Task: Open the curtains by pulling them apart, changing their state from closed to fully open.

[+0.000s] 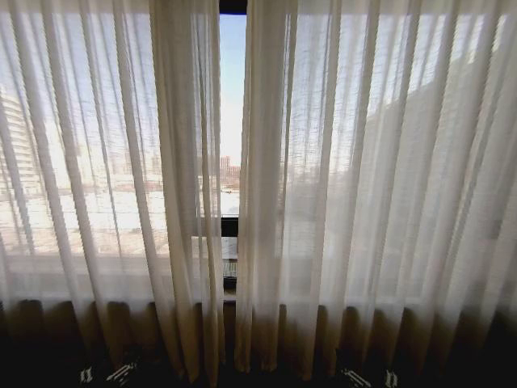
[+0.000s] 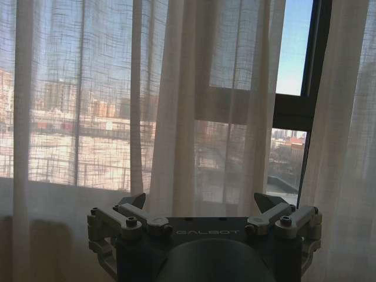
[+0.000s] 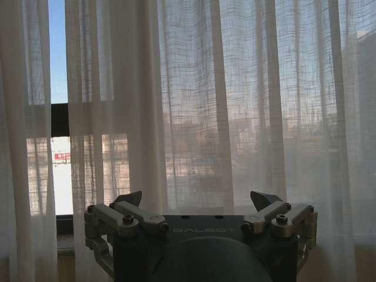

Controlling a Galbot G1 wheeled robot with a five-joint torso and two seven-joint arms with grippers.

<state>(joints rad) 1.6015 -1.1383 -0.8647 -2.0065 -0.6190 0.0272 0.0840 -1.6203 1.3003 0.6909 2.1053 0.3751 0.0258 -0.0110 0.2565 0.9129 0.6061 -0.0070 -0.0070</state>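
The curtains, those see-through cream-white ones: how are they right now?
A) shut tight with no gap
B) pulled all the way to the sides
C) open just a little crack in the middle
C: the sheer cream-white pleated curtains hang across the window, with only a narrow strip of sky showing between the two panels.

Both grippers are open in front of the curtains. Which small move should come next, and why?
Probably the left gripper should advance to the inner edge of the left curtain panel. The curtains are nearly closed, with a narrow gap, and both it and the right gripper are open, holding no fabric.
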